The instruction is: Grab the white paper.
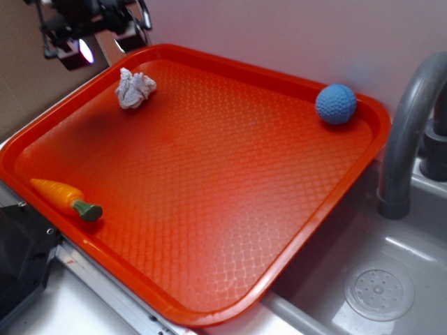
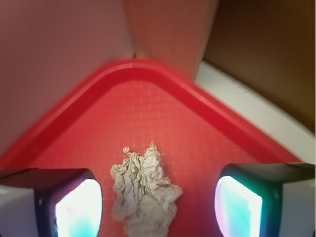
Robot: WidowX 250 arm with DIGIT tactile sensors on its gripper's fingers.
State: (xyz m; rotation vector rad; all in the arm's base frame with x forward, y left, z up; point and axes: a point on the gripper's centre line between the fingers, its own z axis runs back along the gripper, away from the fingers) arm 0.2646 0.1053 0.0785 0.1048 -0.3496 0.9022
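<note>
White paper (image 1: 135, 88): crumpled wad on red tray (image 1: 209, 209), near tray's far left corner, well apart from blue ball (image 1: 336, 104) and toy carrot (image 1: 66, 198).
Pincer (image 1: 94, 38): above that corner, off paper, not touching. Wrist view: fingers (image 2: 74, 207) spread wide, holding nothing, paper (image 2: 143, 190) between them.
Step, my judgement: approach, grasp not yet begun.
Next move calls for: straight descent over wad, close before fingers press tray.
Writing, brands, labels: none readable.
</note>
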